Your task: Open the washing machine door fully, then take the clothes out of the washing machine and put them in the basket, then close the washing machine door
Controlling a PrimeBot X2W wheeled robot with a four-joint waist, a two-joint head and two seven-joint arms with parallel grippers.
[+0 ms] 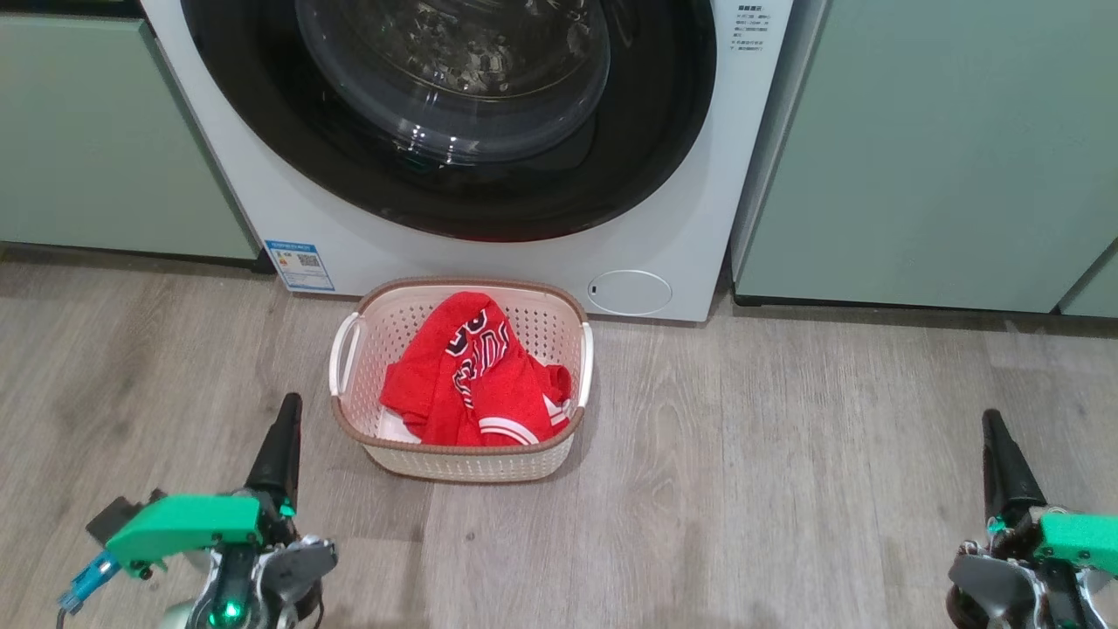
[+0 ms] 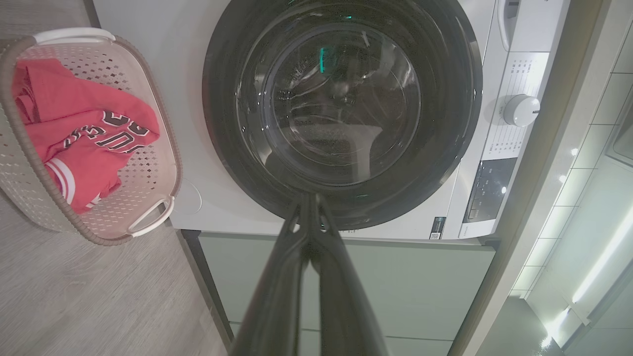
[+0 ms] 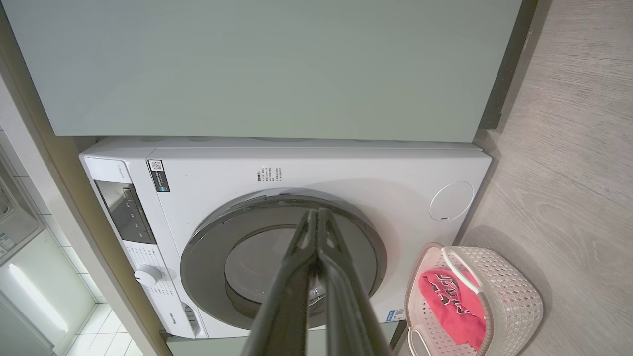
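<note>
Both claws are pressed narrow and hold nothing: the left gripper [image 1: 287,409] is at 7 o'clock in the head view, the right gripper [image 1: 993,424] at 5 o'clock. The red jersey [image 1: 463,376] lies in the basket [image 1: 472,463], at 2 o'clock from the left gripper, so the left arm is nearer. The washing machine door [image 1: 664,131] at 12 o'clock seems shut against the washing machine [image 1: 690,245].
</note>
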